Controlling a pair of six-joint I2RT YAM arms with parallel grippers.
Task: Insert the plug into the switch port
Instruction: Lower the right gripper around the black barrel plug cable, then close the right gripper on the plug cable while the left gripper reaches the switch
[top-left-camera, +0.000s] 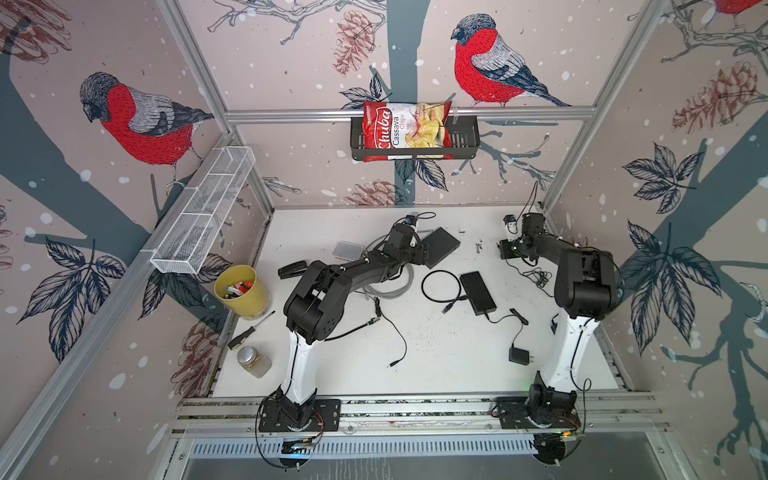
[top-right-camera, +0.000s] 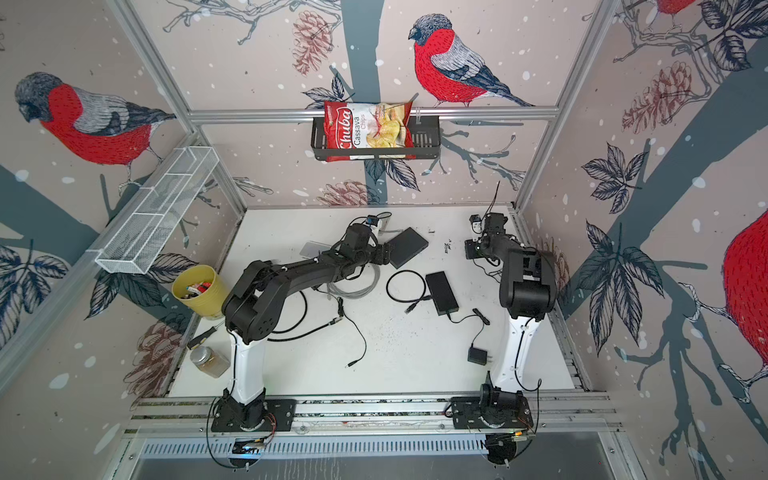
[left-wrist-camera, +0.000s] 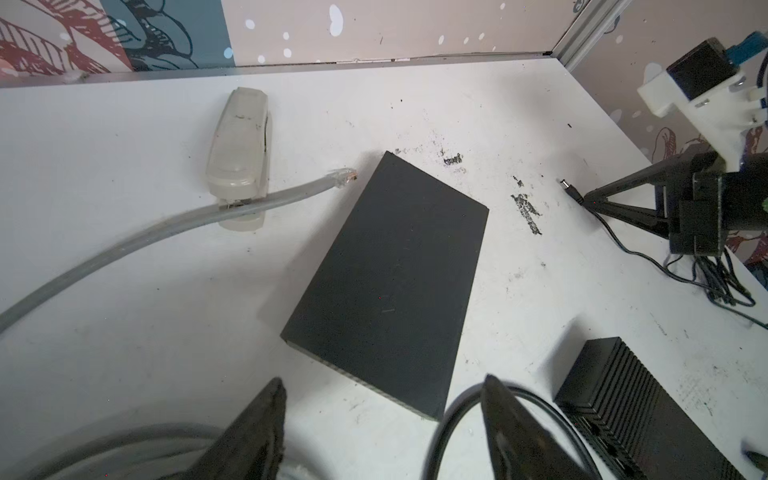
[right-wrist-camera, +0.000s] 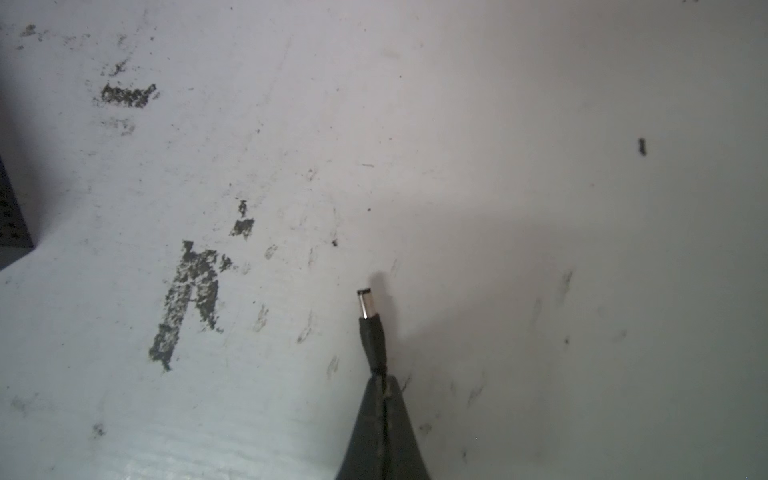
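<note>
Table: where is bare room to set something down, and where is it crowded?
Bare: the front strip between the thin cable's end and the wall adapter; also the scuffed patch between the flat black box and the gripped plug. Crowded: the middle, around the cable loop.

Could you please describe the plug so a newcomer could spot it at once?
Look to the far right corner of the white table, where the right gripper reaches down with its jaws shut. Sticking out of them is the plug: a small black barrel with a shiny metal tip. The grey cable nearby ends in a clear clip instead.
</note>
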